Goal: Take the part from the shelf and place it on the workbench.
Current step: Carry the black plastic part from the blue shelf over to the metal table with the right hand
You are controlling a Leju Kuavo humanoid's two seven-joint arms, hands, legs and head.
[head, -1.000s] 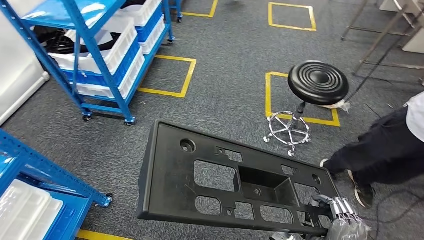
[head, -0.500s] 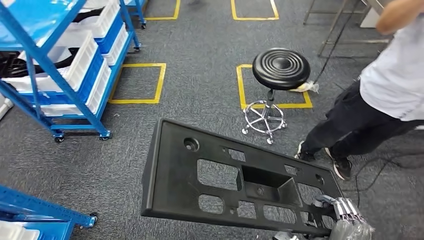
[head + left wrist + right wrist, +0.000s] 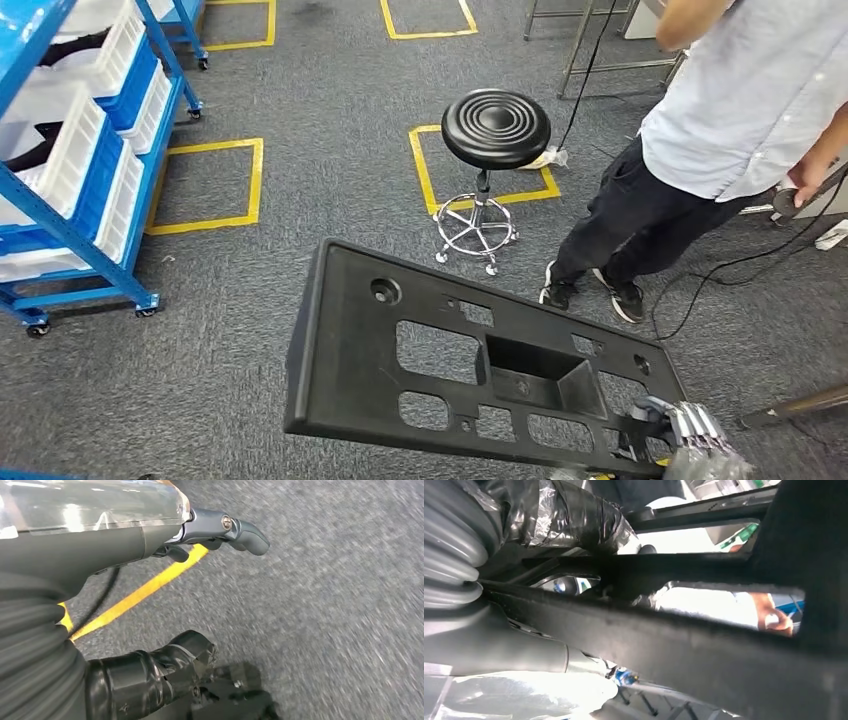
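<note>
Head view, read from left to right. At nine to ten o'clock I see a blue shelf (image 3: 60,235) on castors, loaded with white bins (image 3: 70,165). Beside it, yellow floor squares (image 3: 205,185) are taped on the grey carpet (image 3: 330,130). At six o'clock, low in the frame, the part (image 3: 350,370), a long black plastic panel with rectangular cut-outs and a recessed pocket, is carried roughly level above the carpet, its far end pointing toward nine o'clock. At twelve o'clock a black round stool (image 3: 496,127) stands on a chrome castor base. At two o'clock a person (image 3: 740,110) in a pale shirt and dark trousers stands near cables on the floor. At five o'clock my right hand (image 3: 690,430) grips the near corner of the part, fingers curled over its edge. In the right wrist view the part (image 3: 704,650) crosses close before the hand (image 3: 569,520). In the left wrist view my left hand (image 3: 150,680) hangs over the carpet with nothing in it, its thumb (image 3: 230,527) extended; how far the fingers are spread I cannot tell.
</note>
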